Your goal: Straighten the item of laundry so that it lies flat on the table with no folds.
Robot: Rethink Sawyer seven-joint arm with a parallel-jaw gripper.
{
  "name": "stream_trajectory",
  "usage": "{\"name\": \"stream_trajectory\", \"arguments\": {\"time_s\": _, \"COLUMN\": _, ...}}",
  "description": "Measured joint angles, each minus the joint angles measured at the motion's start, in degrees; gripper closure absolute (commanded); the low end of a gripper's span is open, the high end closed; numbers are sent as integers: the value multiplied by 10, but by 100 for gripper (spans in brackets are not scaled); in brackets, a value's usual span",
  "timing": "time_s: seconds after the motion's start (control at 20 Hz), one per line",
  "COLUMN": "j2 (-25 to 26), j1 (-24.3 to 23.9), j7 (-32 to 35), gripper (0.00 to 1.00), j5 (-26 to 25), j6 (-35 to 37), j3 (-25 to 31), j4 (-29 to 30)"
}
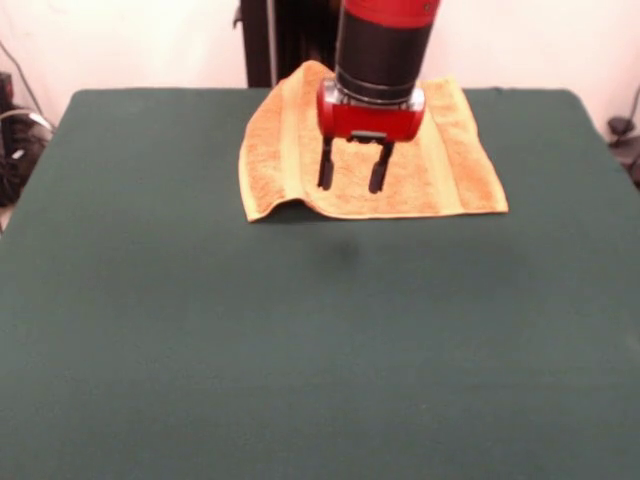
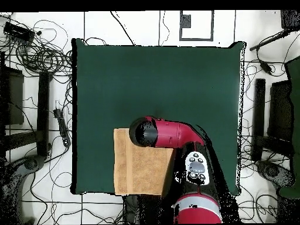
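Note:
The golden-orange towel, the item of laundry, lies at the far middle of the dark green table. Paler woven bands run near its left and right edges. Its left side looks doubled over, and the near left corner bulges slightly off the cloth. My gripper hangs by the towel's near edge, open, with nothing between its black fingers. In the overhead view the towel lies by the table's bottom edge. There the red arm covers its right part and hides the fingers.
The towel reaches right to the table's edge on the robot's side. Cables and dark stands crowd the floor around the table. A tangle of cables lies off the left edge in the front view.

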Motion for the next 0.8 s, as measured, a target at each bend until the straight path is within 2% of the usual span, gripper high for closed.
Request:
{"name": "stream_trajectory", "arguments": {"time_s": 0.4, "j2": 24, "j1": 2, "j7": 0, "gripper": 0, "j5": 0, "j6": -42, "j3": -12, "j4": 19}}
{"name": "stream_trajectory", "arguments": {"time_s": 0.8, "j2": 48, "j1": 2, "j7": 0, "gripper": 0, "j5": 0, "j6": -45, "j3": -20, "j4": 32}}
